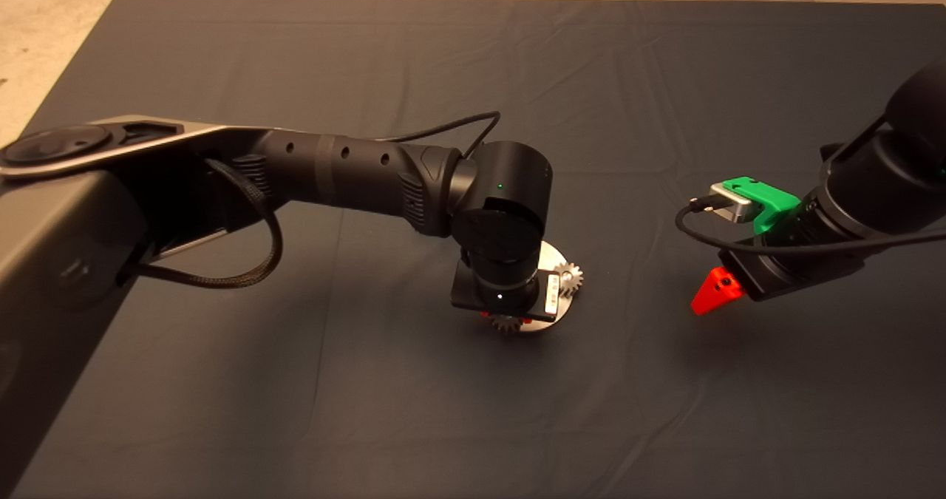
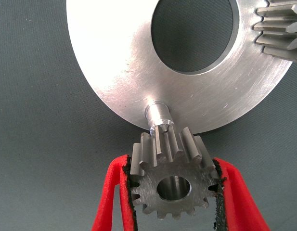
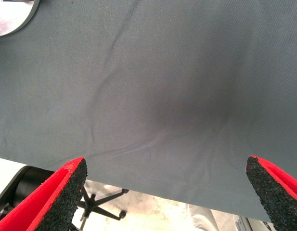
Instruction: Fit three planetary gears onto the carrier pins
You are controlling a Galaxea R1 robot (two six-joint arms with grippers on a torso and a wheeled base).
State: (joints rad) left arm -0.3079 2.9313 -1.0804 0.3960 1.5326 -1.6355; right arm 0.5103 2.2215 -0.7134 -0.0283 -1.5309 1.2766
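The round silver disc (image 2: 119, 72) with its large centre hole lies on the mat, mostly under my left wrist (image 1: 502, 262) in the head view. My left gripper (image 2: 173, 190) is shut on a planetary gear (image 2: 172, 180), held just beside a bare carrier pin (image 2: 158, 115) at the disc's rim. The same gear (image 1: 505, 324) peeks out below the wrist. Another planetary gear (image 2: 280, 29) sits on the disc across the hole, also seen as a gear (image 1: 569, 277) at the disc's right edge. My right gripper (image 3: 167, 192) hovers open over bare mat, well to the right of the disc (image 1: 550, 259).
The dark mat (image 1: 295, 381) spreads wide on all sides. Its far edge meets a pale floor (image 1: 44, 11). In the right wrist view a chair base (image 3: 102, 204) on the floor shows beyond the mat edge, and the disc's rim (image 3: 8, 19) sits in one corner.
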